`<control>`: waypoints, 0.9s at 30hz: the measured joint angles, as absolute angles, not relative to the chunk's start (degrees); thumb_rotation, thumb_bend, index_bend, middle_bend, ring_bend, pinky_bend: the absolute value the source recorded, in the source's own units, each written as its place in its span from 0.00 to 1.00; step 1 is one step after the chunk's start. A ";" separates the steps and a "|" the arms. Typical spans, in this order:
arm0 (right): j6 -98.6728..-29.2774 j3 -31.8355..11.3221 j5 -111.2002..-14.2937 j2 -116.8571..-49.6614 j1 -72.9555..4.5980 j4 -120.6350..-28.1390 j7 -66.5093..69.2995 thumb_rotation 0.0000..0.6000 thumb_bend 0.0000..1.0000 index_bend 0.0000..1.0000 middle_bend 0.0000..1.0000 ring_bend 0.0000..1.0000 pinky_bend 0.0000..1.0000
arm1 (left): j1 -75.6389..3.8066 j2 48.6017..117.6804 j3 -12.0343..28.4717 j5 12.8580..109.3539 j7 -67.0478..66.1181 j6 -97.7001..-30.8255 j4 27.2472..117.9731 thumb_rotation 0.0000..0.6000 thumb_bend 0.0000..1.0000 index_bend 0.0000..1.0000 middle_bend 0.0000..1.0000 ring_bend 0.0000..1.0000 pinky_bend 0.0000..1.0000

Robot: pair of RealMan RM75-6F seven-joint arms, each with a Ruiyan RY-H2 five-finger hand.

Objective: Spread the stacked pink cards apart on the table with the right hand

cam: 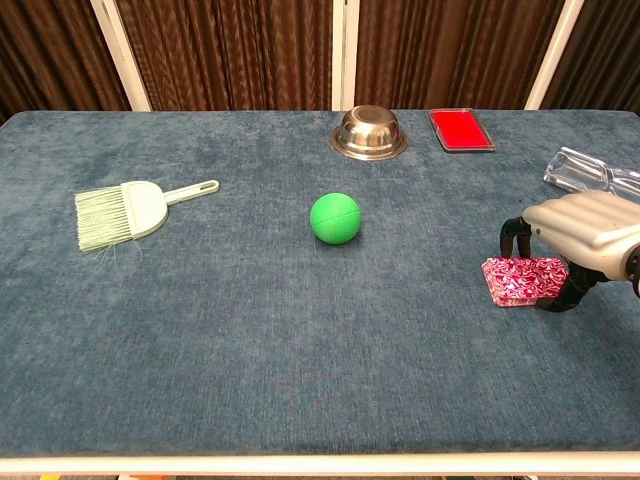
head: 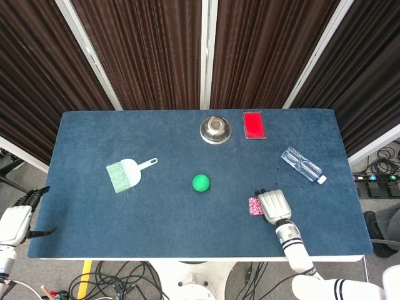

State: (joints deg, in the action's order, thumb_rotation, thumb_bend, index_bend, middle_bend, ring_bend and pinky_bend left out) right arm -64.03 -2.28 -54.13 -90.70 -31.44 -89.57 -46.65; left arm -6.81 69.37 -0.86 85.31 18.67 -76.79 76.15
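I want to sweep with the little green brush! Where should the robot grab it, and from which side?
Best guess: grip the little green brush by its thin handle, coming down from above. The brush lies flat on the table, so nothing can slip under it. The handle sticks out toward the green ball, is narrow enough for fingers to close around, and the soft bristles would only bend.
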 measured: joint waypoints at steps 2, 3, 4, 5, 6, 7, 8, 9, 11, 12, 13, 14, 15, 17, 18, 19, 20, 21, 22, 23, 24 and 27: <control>-64.07 -2.23 -54.04 -90.74 -31.51 -89.53 -46.83 1.00 0.13 0.37 0.40 0.70 0.71 | -6.79 69.43 -0.86 85.30 18.72 -76.80 76.07 1.00 0.06 0.09 0.14 0.10 0.20; -64.13 -2.21 -54.00 -90.78 -31.56 -89.49 -46.97 1.00 0.14 0.37 0.40 0.70 0.71 | -6.67 69.43 -0.92 85.33 18.85 -76.89 75.91 1.00 0.06 0.09 0.14 0.10 0.20; -64.19 -2.18 -54.00 -90.84 -31.59 -89.42 -47.02 1.00 0.15 0.38 0.41 0.70 0.71 | -6.62 69.45 -0.96 85.37 18.97 -76.92 75.77 1.00 0.06 0.09 0.14 0.10 0.20; -64.25 -2.16 -54.03 -90.91 -31.61 -89.34 -47.02 1.00 0.15 0.38 0.42 0.70 0.71 | -6.61 69.50 -0.98 85.38 19.08 -76.93 75.62 1.00 0.06 0.09 0.14 0.10 0.20; -64.33 -2.15 -54.13 -91.01 -31.61 -89.22 -46.95 1.00 0.15 0.39 0.43 0.70 0.71 | -6.61 69.57 -1.00 85.40 19.19 -76.92 75.45 1.00 0.06 0.09 0.14 0.10 0.20; -64.44 -2.14 -54.30 -91.11 -31.61 -89.08 -46.85 1.00 0.16 0.40 0.44 0.70 0.71 | -6.61 69.63 -1.01 85.41 19.26 -76.90 75.35 1.00 0.06 0.09 0.14 0.10 0.20; -64.49 -2.13 -54.39 -91.15 -31.61 -89.02 -46.78 1.00 0.16 0.40 0.44 0.70 0.71 | -6.60 69.67 -1.02 85.42 19.31 -76.90 75.26 1.00 0.06 0.09 0.14 0.10 0.20; -64.58 -2.15 -54.55 -91.22 -31.61 -88.93 -46.62 1.00 0.16 0.40 0.44 0.70 0.71 | -6.50 69.68 -1.08 85.42 19.42 -76.96 75.06 1.00 0.06 0.09 0.14 0.10 0.20; -64.69 -2.16 -54.70 -91.29 -31.60 -88.90 -46.46 1.00 0.16 0.41 0.45 0.70 0.71 | -6.41 69.76 -1.15 85.49 19.75 -77.02 74.72 1.00 0.06 0.09 0.14 0.10 0.20; -64.78 -2.15 -54.85 -91.31 -31.58 -88.89 -46.36 1.00 0.16 0.41 0.45 0.70 0.71 | -6.37 69.79 -1.18 85.54 19.90 -77.07 74.59 1.00 0.06 0.09 0.14 0.10 0.20; -64.87 -2.15 -54.99 -91.31 -31.56 -88.89 -46.27 1.00 0.16 0.42 0.45 0.70 0.71 | -6.35 69.80 -1.19 85.60 19.95 -77.10 74.54 1.00 0.06 0.09 0.14 0.10 0.20; -64.96 -2.14 -55.12 -91.30 -31.53 -88.90 -46.17 1.00 0.16 0.42 0.45 0.70 0.71 | -6.37 69.80 -1.19 85.63 19.96 -77.12 74.55 1.00 0.06 0.09 0.14 0.10 0.20; -65.03 -2.13 -55.24 -91.24 -31.50 -88.95 -46.05 1.00 0.17 0.42 0.45 0.70 0.71 | -6.35 69.76 -1.21 85.64 19.99 -77.12 74.55 1.00 0.06 0.09 0.14 0.10 0.20; -65.08 -2.10 -55.32 -91.11 -31.43 -89.07 -45.89 1.00 0.16 0.42 0.45 0.70 0.71 | -6.38 69.74 -1.19 85.65 19.96 -77.07 74.65 1.00 0.06 0.09 0.14 0.10 0.20; -65.10 -2.10 -55.33 -91.00 -31.40 -89.20 -45.82 1.00 0.16 0.42 0.45 0.70 0.71 | -6.36 69.69 -1.21 85.66 19.92 -77.09 74.77 1.00 0.06 0.09 0.14 0.10 0.20; -65.16 -2.09 -55.36 -90.90 -31.38 -89.31 -45.81 1.00 0.16 0.42 0.45 0.70 0.71 | -6.36 69.66 -1.22 85.67 19.90 -77.10 74.84 1.00 0.06 0.09 0.14 0.10 0.20; -65.23 -2.09 -55.39 -90.81 -31.36 -89.40 -45.81 1.00 0.17 0.42 0.45 0.70 0.71 | -6.41 69.66 -1.20 85.65 19.87 -77.01 74.86 1.00 0.06 0.09 0.14 0.10 0.20; -65.32 -2.09 -55.44 -90.72 -31.33 -89.51 -45.80 1.00 0.17 0.42 0.45 0.70 0.71 | -6.48 69.66 -1.18 85.63 19.80 -76.87 74.93 1.00 0.06 0.09 0.14 0.10 0.20; -65.38 -2.10 -55.48 -90.65 -31.31 -89.60 -45.78 1.00 0.17 0.42 0.45 0.70 0.71 | -6.52 69.66 -1.16 85.61 19.74 -76.82 75.01 1.00 0.06 0.09 0.14 0.10 0.20; -65.41 -2.10 -55.51 -90.60 -31.30 -89.68 -45.76 1.00 0.17 0.42 0.46 0.70 0.71 | -6.53 69.65 -1.16 85.59 19.67 -76.78 75.06 1.00 0.06 0.09 0.14 0.10 0.20; -65.45 -2.09 -55.57 -90.52 -31.28 -89.79 -45.71 1.00 0.17 0.42 0.46 0.70 0.71 | -6.52 69.64 -1.17 85.56 19.64 -76.75 75.08 1.00 0.06 0.09 0.14 0.10 0.20; -65.51 -2.11 -55.76 -90.47 -31.26 -89.81 -45.54 1.00 0.16 0.42 0.46 0.70 0.71 | -6.54 69.64 -1.14 85.47 19.52 -76.64 75.20 1.00 0.06 0.09 0.14 0.10 0.20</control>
